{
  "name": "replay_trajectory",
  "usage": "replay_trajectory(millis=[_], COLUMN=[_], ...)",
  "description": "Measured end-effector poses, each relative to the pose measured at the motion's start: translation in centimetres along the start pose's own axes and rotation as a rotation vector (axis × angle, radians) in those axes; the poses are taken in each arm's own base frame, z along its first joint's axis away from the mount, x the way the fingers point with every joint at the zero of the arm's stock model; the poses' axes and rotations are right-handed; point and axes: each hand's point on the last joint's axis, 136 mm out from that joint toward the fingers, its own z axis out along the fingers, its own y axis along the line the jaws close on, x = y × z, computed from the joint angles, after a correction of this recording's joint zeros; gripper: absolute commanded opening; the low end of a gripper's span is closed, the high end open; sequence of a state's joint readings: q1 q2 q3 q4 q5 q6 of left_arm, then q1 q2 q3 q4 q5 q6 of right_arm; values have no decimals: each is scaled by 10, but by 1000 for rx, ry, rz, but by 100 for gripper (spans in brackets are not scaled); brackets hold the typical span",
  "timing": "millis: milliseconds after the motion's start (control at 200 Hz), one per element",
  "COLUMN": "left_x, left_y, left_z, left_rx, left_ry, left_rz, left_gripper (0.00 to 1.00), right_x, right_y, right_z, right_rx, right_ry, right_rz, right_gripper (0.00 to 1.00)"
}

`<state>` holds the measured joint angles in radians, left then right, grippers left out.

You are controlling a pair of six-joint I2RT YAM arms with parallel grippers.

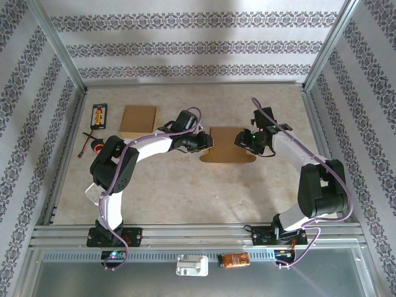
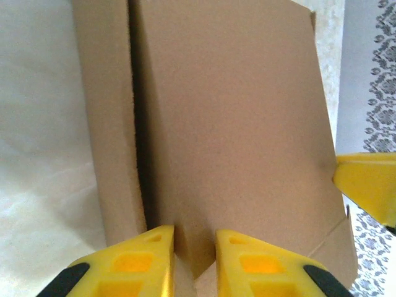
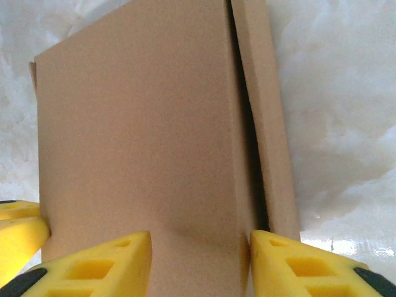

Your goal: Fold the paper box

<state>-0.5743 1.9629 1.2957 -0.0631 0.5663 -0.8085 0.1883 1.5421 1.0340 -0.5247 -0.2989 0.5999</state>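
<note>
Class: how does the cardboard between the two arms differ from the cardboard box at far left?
The middle piece sits between the left pincer and right pincer; the spare box lies untouched. The middle piece has rounded near corners; the spare box is closed. Both are brown card.

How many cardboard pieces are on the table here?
2. The box sits partly folded at centre. A second piece lies farther back on the left. Others could be hidden from view.
</note>
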Motion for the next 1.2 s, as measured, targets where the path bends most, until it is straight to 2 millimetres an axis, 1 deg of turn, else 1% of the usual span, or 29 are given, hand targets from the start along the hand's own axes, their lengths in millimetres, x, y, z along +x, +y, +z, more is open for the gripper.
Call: replay_trajectory(millis=[65,115,190,255,320,375,415,475,535,620,665,695,759,784,884,929,1024,1114,1199], left_x=[-3,-4,-6,-8,-12,-17,-19,-21,-21,-17,-13,-9,-4,-2,-8,-10,-15,-21,-38], left_y=[5,9,11,7,-3,-10,-13,-13,-8,3,11,18,30,30,26,29,35,38,35], left_z=[0,-1,-8,-20,-32,-41,-44,-42,-34,-16,-7,-1,9,12,11,10,1,-14,-31], left_rx=[-33,-66,-105,-121,-119,-114,-115,-119,-126,-127,-132,-139,-152,-141,-122,-119,-111,-104,-61], left_ry=[-20,-36,-63,-92,-123,-149,-162,-163,-147,-102,-77,-58,-29,-20,-41,-51,-82,-117,-173], left_rz=[31,55,105,150,187,215,229,241,246,234,225,216,201,200,191,179,145,120,82], left_gripper=[28,35,43,45,46,47,49,52,53,54,52,48,38,35,34,38,54,64,70], right_x=[0,0,0,-4,-10,-15,-16,-15,-13,-4,0,3,6,5,0,-2,-8,-10,-12], right_y=[0,-1,-3,-4,-4,-4,-5,-5,-7,-11,-13,-14,-13,-12,-10,-10,-8,-9,-11], right_z=[1,0,-4,-14,-26,-31,-30,-22,-7,17,29,35,44,46,47,49,52,53,53], right_rx=[3,12,29,40,48,50,49,42,31,19,10,0,-24,-31,-61,-81,-159,-237,-307], right_ry=[0,-4,-17,-52,-98,-121,-122,-92,-47,30,64,82,103,103,91,88,84,96,111], right_rz=[-4,-8,-20,-36,-48,-55,-61,-57,-47,-23,-16,-7,3,5,14,21,36,56,72], right_gripper=[48,51,55,60,69,77,83,84,81,70,63,59,52,50,43,41,39,38,37])
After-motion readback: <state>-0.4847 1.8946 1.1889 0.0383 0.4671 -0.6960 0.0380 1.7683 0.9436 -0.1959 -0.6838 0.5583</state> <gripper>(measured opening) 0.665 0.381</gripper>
